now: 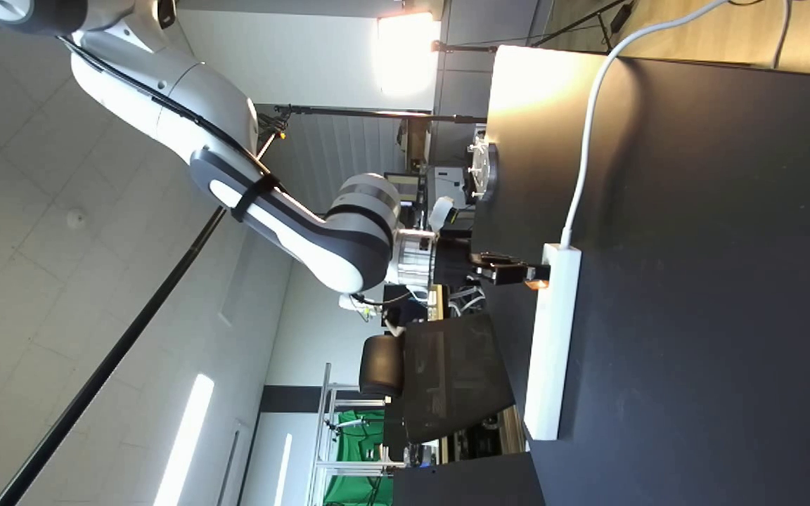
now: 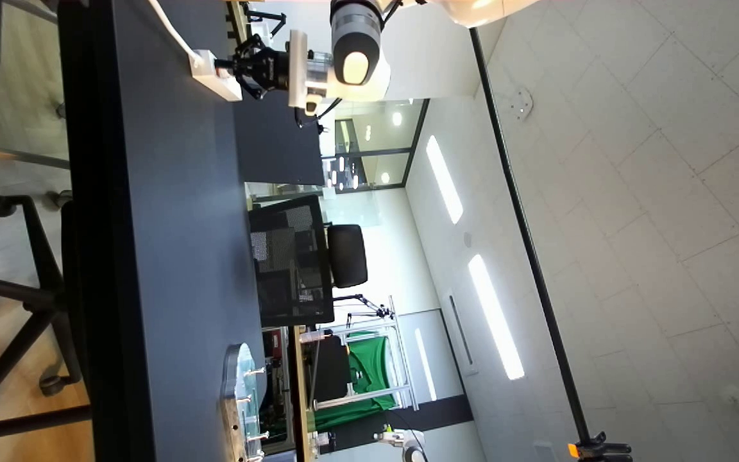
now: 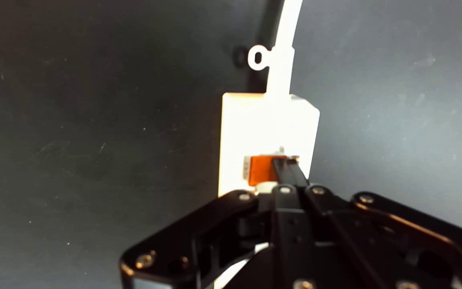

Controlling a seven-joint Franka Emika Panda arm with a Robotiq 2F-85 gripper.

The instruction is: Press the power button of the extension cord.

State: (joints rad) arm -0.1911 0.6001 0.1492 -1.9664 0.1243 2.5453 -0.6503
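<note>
- Power button (image 3: 261,170): orange, set in the upper face of the white power strip (image 1: 554,344), near the end where the white cable (image 3: 290,24) enters. Its longer side seems to run crosswise, though the fingertips (image 3: 282,173) hide part of it.
- Its handling: probably a small, stiff, sprung rocker, wanting a short straight push rather than a grip. A slanted push could skid on smooth plastic.
- White power strip: lies flat, its long axis running from the button-and-cable end to the plain far end; in an exterior view that is top to bottom, leaning slightly. I judge it light and rigid, so an off-centre press may slide it. To move it, pinch mid-body across the narrow width, not by the cable.
- White cable: leaves roughly in line with the strip, then curves away past the table's (image 1: 693,281) edge; likely springy enough to nudge the strip.
- Gripper (image 3: 288,162): aimed down at the button, fingers together, nothing visible between them. Whether they touch it or hang just above, I cannot tell.
- Mesh-backed office chair (image 1: 454,372): beyond the table in both exterior views.
</note>
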